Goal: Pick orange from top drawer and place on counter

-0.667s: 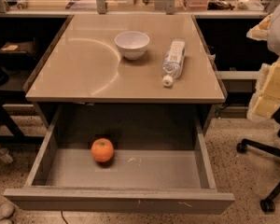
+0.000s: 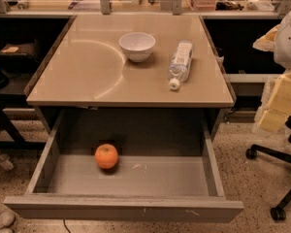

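No change detected against the view 0.7 s earlier: orange (image 2: 106, 156), white bowl (image 2: 137, 46) and water bottle (image 2: 180, 63) at identical positions. Top drawer (image 2: 121, 208) pulled out below the counter (image 2: 77, 76). Orange resting on the drawer floor, left of centre, toward the back, clear of both side walls. Tool (image 2: 280, 101) judged to be the pale blocky form at the right edge, beside the counter and well apart from the orange. Released or clenched: released. Orange not in its grasp. Task status, as judged: pick not begun, approach pending. For the next move, descend into the drawer from above, keeping clear of the counter's front edge.
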{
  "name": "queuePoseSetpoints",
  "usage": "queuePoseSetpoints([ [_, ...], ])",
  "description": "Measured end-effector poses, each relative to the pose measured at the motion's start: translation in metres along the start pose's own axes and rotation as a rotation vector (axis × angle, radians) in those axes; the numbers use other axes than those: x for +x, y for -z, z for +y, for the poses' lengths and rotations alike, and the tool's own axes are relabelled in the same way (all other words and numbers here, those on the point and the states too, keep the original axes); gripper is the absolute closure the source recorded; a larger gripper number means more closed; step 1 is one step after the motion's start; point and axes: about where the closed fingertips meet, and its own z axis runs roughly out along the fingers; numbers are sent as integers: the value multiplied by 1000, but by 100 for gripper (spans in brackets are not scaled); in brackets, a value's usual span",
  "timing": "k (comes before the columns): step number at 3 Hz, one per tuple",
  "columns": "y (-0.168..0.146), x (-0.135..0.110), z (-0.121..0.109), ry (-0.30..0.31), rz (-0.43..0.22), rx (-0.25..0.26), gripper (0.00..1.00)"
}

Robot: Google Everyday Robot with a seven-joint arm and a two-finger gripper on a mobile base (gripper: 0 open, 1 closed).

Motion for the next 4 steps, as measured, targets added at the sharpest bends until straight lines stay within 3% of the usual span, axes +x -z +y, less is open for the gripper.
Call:
queuePoseSetpoints([
  [2, -67, -40, 66, 34, -113, -144, 0],
  [3, -67, -41, 67, 35, -118, -141, 0],
  [4, -90, -55, 75, 9, -177, -147, 0],
])
